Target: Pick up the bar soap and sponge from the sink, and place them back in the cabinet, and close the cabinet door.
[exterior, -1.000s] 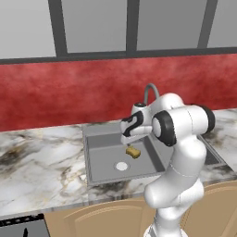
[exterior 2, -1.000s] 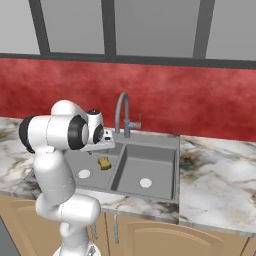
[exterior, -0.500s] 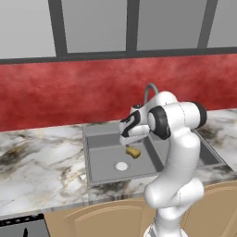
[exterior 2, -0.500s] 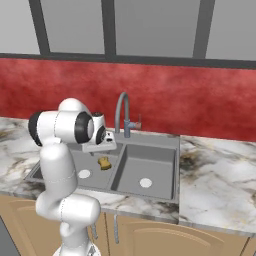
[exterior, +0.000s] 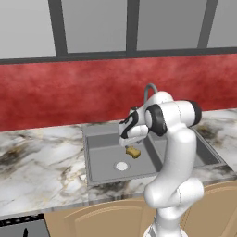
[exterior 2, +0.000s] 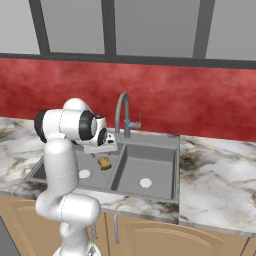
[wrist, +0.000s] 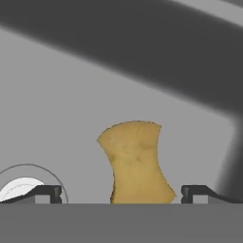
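Claw (wrist: 118, 192) open over sponge (wrist: 136, 163), sink (exterior: 99, 159) left basin, drain (wrist: 19, 188) nearby

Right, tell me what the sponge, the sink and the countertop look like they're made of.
Sponge: probably soft foam, matte; mottled yellow-brown face and a pinched waist.
Sink: looks like metal or composite, flat matte grey with no clear reflections, so either could fit.
Countertop: looks like marble or a marble-look stone, white with dark and brownish veins, fairly smooth.
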### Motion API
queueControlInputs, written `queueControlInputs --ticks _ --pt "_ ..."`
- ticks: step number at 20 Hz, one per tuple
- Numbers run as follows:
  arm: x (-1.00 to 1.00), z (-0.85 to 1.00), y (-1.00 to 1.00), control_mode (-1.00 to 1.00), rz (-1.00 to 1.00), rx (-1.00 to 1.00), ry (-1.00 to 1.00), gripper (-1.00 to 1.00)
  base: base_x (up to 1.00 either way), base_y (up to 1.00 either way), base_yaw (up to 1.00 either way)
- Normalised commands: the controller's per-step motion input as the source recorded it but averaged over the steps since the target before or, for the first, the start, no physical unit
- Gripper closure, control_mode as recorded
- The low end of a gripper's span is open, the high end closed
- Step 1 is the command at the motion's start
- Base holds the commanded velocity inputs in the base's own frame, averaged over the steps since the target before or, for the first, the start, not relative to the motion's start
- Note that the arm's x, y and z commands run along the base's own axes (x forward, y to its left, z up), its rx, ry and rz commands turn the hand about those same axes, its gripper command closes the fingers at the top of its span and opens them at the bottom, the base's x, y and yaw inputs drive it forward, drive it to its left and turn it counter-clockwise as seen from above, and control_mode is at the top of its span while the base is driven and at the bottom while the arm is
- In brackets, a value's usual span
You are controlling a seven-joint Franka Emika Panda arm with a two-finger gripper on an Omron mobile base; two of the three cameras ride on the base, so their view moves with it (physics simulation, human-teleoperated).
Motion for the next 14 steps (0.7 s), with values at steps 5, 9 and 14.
queueControlInputs --ticks 5,9,14 --pt "0.01 -0.09 0.00 -1.00 0.00 0.00 0.00 -1.00 0.00 0.00 0.00" --pt "0.00 -0.06 0.00 -1.00 0.00 0.00 0.00 -1.00 0.00 0.00 0.00" --pt "0.00 -0.08 -0.02 -1.00 0.00 0.00 0.00 -1.00 0.00 0.00 0.00"
